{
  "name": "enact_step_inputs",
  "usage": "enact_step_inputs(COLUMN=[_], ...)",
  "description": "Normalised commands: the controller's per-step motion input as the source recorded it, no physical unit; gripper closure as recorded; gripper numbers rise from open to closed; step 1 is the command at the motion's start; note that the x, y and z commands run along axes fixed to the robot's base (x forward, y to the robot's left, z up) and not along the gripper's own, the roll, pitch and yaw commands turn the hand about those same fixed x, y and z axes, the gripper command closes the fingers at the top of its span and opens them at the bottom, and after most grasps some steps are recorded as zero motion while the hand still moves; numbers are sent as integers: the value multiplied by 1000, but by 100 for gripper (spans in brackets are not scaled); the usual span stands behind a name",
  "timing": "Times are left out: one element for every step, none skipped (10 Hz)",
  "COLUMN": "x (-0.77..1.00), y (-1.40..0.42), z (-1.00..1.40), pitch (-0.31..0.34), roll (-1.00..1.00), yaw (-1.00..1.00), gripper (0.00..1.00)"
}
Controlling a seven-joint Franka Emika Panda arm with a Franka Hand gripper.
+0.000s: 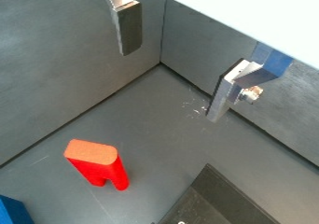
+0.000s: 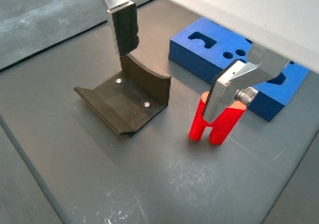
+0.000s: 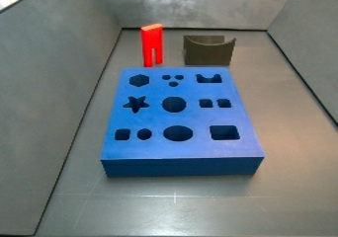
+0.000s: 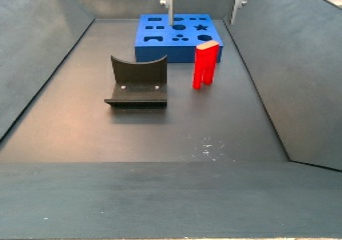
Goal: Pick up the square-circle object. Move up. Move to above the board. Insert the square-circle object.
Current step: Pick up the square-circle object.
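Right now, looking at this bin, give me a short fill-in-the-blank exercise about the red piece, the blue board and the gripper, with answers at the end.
1. The square-circle object stands upright on the ____, not in the board.
2. The gripper is ____, with nothing between its fingers.
3. The star-shaped hole is cut into the ____.
4. Beside the red piece sits a dark U-shaped holder, whose colour is ____.

Missing words: floor; open; board; olive-grey
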Motion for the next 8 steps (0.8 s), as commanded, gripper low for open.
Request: enact_step_inputs(x=[0, 89, 66, 0, 17, 49, 69, 11], y=[26, -231, -111, -43, -140, -263, -360, -523], z=[0, -466, -529, -551, -611, -669, -709, -709], pitch=[0, -147, -91, -111, -103, -87, -66, -20], roll=[0, -160, -56, -49, -14, 0, 0, 4], yaw=[0, 577, 903, 934, 880, 817, 766, 620], gripper=[0, 0, 0, 0, 0, 0, 0, 0])
